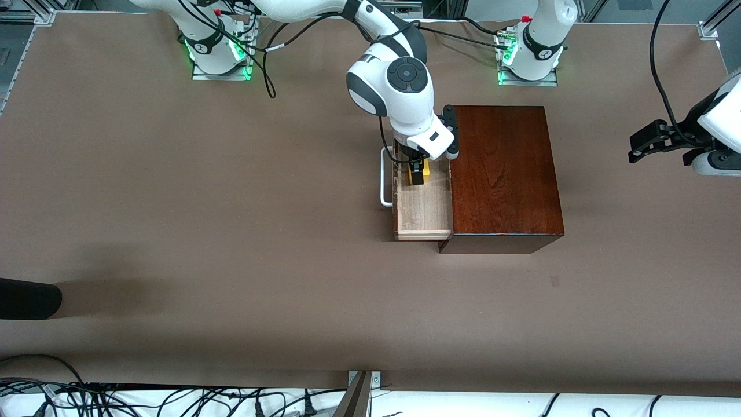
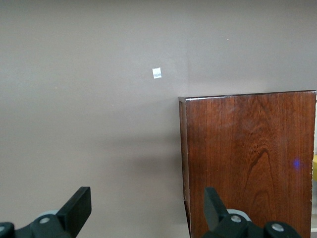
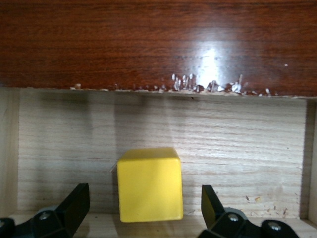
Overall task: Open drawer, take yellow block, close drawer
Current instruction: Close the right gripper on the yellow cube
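The drawer (image 1: 422, 211) stands pulled out of the dark mahogany box (image 1: 505, 174) toward the right arm's end of the table, its white bar handle (image 1: 384, 176) leading. The yellow block (image 3: 149, 184) rests on the drawer's pale wood floor (image 3: 223, 144), about midway between the drawer's side walls. My right gripper (image 3: 144, 198) is down in the drawer, open, one finger on each side of the block with a gap on both sides; it also shows from the front (image 1: 415, 172). My left gripper (image 1: 642, 145) waits open over bare table beside the box (image 2: 247, 158).
A small white scrap (image 2: 157, 73) lies on the brown table. A dark rounded object (image 1: 26, 298) juts in at the table's edge at the right arm's end. Cables (image 1: 116, 399) run along the edge nearest the front camera.
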Motion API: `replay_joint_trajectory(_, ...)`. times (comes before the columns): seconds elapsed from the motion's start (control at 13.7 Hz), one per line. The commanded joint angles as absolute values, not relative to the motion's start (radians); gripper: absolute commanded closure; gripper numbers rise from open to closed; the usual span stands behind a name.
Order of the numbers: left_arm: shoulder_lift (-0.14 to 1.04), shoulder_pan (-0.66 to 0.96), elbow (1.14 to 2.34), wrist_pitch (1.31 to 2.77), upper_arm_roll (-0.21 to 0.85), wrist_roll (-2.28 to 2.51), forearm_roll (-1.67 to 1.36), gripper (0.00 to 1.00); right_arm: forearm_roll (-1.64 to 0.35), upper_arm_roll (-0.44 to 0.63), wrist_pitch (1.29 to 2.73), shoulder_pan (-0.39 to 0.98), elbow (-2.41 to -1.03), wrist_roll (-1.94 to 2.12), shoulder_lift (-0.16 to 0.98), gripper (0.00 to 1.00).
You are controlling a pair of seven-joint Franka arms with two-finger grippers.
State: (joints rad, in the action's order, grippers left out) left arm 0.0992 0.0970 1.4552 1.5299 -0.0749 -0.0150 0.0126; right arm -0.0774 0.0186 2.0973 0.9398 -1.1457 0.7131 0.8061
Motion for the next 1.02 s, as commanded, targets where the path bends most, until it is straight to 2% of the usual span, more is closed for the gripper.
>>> replay_joint_trajectory(0.0,0.097,0.092,1.427,1.526,-0.075,-0.026,0.000,0.00,-0.064,0.026,2.097,0.956,-1.106,0.713,0.841,0.00)
replay_joint_trajectory(0.51,0.101,0.092,1.427,1.529,-0.077,-0.025,0.003,0.00,-0.041,0.029,2.158,0.962,-1.106,0.718,0.879,0.00)
replay_joint_trajectory(0.58,0.103,0.091,1.427,1.529,-0.078,-0.025,0.003,0.00,-0.040,0.029,2.158,0.962,-1.106,0.721,0.879,0.10)
replay_joint_trajectory(0.8,0.103,0.091,1.427,1.531,-0.078,-0.025,0.003,0.00,-0.028,0.029,2.158,0.968,-1.106,0.716,0.880,0.82)
replay_joint_trajectory(0.88,0.103,0.091,1.427,1.531,-0.078,-0.025,0.003,0.00,-0.028,0.031,2.157,0.969,-1.106,0.715,0.881,1.00)
replay_joint_trajectory(0.95,0.103,0.091,1.427,1.531,-0.078,-0.025,0.003,0.00,-0.028,0.031,2.151,0.969,-1.106,0.713,0.881,1.00)
